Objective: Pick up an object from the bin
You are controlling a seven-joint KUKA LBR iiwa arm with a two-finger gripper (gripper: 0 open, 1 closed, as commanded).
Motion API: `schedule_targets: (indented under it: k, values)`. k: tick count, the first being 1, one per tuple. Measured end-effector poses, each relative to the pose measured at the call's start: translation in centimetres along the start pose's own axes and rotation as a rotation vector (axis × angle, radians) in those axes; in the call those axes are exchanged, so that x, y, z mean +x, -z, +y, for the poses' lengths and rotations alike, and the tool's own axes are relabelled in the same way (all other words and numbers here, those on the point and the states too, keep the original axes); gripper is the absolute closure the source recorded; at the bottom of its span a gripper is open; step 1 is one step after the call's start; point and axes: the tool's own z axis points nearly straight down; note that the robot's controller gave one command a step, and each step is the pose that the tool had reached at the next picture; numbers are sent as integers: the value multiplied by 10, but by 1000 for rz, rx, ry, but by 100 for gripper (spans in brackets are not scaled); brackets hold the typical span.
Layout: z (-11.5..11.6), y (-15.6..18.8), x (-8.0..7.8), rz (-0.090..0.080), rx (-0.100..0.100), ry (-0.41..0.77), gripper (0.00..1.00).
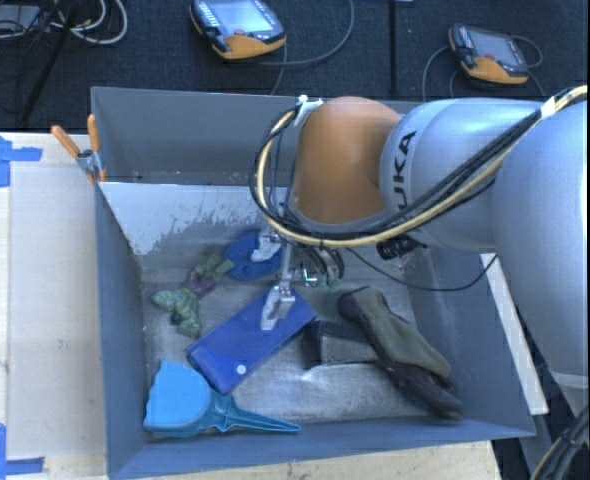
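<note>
Camera view looks down into the grey bin [115,368], where the arm [455,188] comes in from the right, its orange cover [340,163] and looped cables hanging over the back half of the floor. The gripper [273,308] points down at the middle of the bin, and its tip sits at the upper end of a flat dark blue block [245,348]. Whether it is apart, together or clamped on anything cannot be told from this angle.

The block lies slanted on the floor, its lower end toward the front left corner. Just beside that end lies a light blue fan-shaped scraper [180,400] with a pointed handle running along the front wall. A small green toy [187,303] lies to the left of the block, near the left wall. Behind the gripper, partly under the arm, rests a rounded blue lump [245,253]. To the right of the block stands a short black piece [312,346], and beyond it a dark olive glove [390,338] stretches toward the front right corner.
</note>
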Motion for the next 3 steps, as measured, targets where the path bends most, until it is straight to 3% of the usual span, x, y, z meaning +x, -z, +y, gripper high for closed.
schedule_targets:
  k: [1, 2, 3]
  values:
    - [0, 5, -2, -7, -1, -2, 0]
    - [-29, -39, 45, -103, -8, 363, 100]
    - [-29, -39, 45, -103, -8, 362, 100]
